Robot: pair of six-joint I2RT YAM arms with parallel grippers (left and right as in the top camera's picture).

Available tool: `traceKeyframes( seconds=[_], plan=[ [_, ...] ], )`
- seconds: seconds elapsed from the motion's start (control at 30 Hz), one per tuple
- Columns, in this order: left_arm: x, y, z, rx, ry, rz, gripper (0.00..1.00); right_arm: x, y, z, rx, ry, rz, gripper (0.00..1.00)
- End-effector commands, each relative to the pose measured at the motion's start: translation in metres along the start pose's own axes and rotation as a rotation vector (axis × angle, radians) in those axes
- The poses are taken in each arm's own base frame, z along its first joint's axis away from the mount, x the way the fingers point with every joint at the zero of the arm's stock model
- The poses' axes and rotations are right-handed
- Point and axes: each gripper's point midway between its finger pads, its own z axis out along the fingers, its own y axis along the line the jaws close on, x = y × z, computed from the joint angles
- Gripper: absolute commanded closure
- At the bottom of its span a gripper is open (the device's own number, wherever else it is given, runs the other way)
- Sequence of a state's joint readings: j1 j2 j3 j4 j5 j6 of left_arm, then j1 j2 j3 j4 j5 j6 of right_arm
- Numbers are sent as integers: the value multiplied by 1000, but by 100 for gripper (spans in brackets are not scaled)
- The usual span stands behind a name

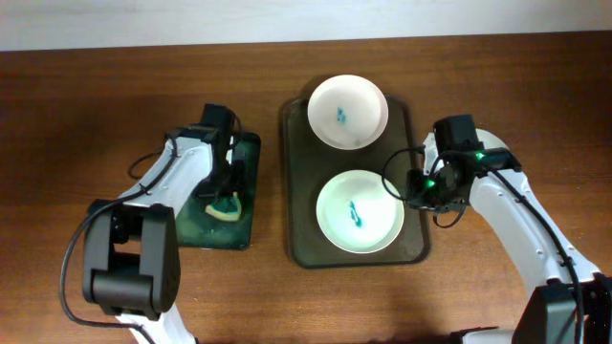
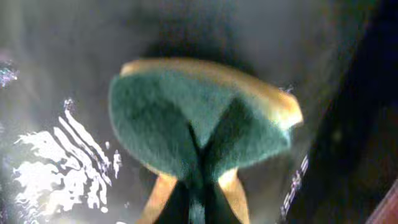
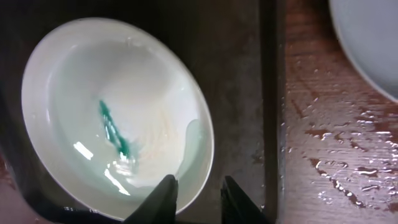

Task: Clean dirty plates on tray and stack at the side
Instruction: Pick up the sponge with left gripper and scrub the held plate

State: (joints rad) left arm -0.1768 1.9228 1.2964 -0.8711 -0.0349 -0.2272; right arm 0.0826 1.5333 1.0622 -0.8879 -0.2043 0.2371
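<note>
Overhead: we see the near plate (image 1: 359, 212) flat on the tray (image 1: 301, 220), hollow up, round, no long axis. Left wrist: the left gripper (image 2: 198, 186) clamps the sponge (image 2: 186, 118). Right wrist: the right gripper (image 3: 200, 196) is half open and empty, the rim (image 3: 211, 143) between the jaws. Glossy, wet, stiff, breakable, we judge; pinch that rim.

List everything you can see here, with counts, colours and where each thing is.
large tray: one, dark olive-brown, middle of the tabletop
smeared plates: two, white with teal smears, on the large tray
third plate: one, white, edge only, on wet tabletop
small tray: one, dark green, left of large tray
sponge: one, green and yellow, over small tray
left gripper: shut on sponge
right gripper: open, beside one smeared plate's rim
</note>
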Motion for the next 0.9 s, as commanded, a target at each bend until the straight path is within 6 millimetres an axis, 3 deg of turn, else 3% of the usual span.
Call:
traceKeyframes(
  seconds=[0.0,0.03,0.07,0.1,0.2,0.27,0.4,0.47,0.53,0.6,0.7,0.8,0.87],
  plan=[
    [-41,-21,-83,92,-95,25,100,-8,-12,-5,0,-17,61,75],
    [-50,-44,-111,197,-126,45,100,-9,-13,-3,-33,-8,59,75],
    [-52,-69,-125,297,-139,76,100,-8,-6,1,-89,8,18,75],
    [-46,-99,-130,388,-133,127,100,-5,-4,12,-104,45,0,75],
    [-23,-158,-128,433,-116,190,100,-15,-12,52,-100,76,4,71],
    [-10,-179,-111,421,-101,159,100,-16,-6,68,-153,94,-39,72],
    [16,-221,-76,466,-105,179,100,-9,-11,86,-146,145,-4,96],
    [30,-245,-56,467,-107,239,100,-7,-9,86,-143,156,47,96],
    [42,-267,-19,453,-71,284,100,-2,-3,87,-139,174,28,96],
    [52,-279,9,471,-22,303,100,4,5,89,-139,191,4,96],
    [59,-289,32,524,31,315,100,6,9,89,-139,196,0,96],
    [26,-242,33,249,-49,244,100,10,8,89,-134,212,5,96],
    [-6,-200,10,-38,-165,253,100,10,8,89,-134,212,5,96]
  ],
)
